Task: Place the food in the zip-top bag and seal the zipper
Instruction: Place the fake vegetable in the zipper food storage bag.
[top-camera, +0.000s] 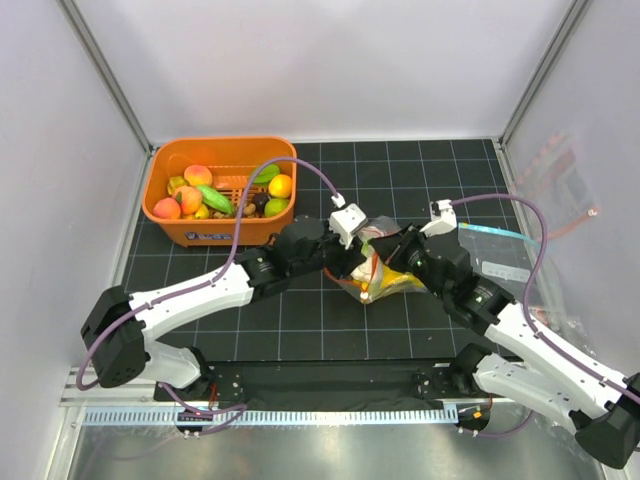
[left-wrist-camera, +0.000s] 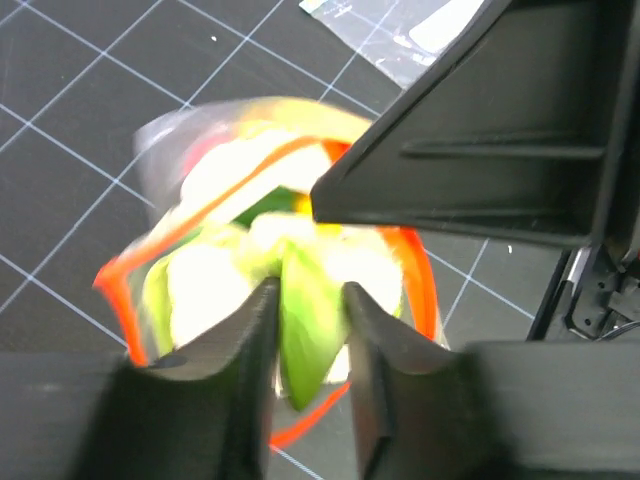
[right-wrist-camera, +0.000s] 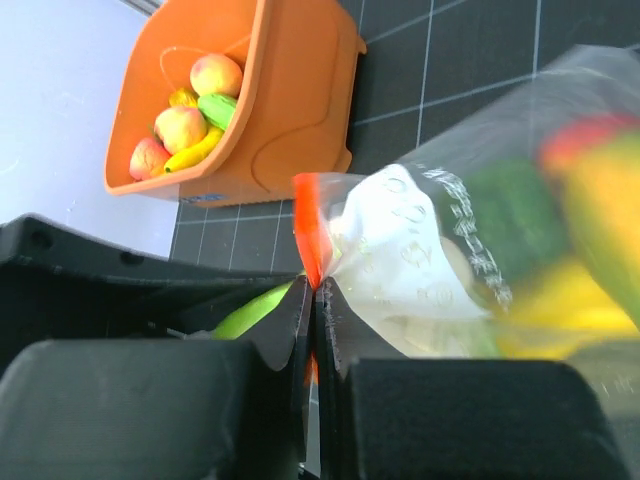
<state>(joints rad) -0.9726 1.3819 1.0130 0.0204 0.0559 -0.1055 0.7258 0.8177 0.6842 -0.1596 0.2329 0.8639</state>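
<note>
From above, an orange basket (top-camera: 165, 215) on the tabletop (top-camera: 300, 320) holds peaches (top-camera: 198, 175) and green pieces (top-camera: 215, 198). The zip-top bag (top-camera: 372, 290) lies right of it, holding yellow food (top-camera: 398, 280). Left wrist: the left gripper (left-wrist-camera: 305, 300) stands parted around a blurred green piece (left-wrist-camera: 310, 335) over the bag's gaping mouth. Right wrist: the right gripper (right-wrist-camera: 312, 300) is clenched on the red-orange zipper (right-wrist-camera: 308, 225).

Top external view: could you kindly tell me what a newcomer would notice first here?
Mid-table sits the crinkly, food-filled zip-top bag. The right gripper pinches its red-orange zipper, and a green piece sits between the parted fingers of the left gripper. Far left on the table, an orange basket holds more toy fruit.
</note>
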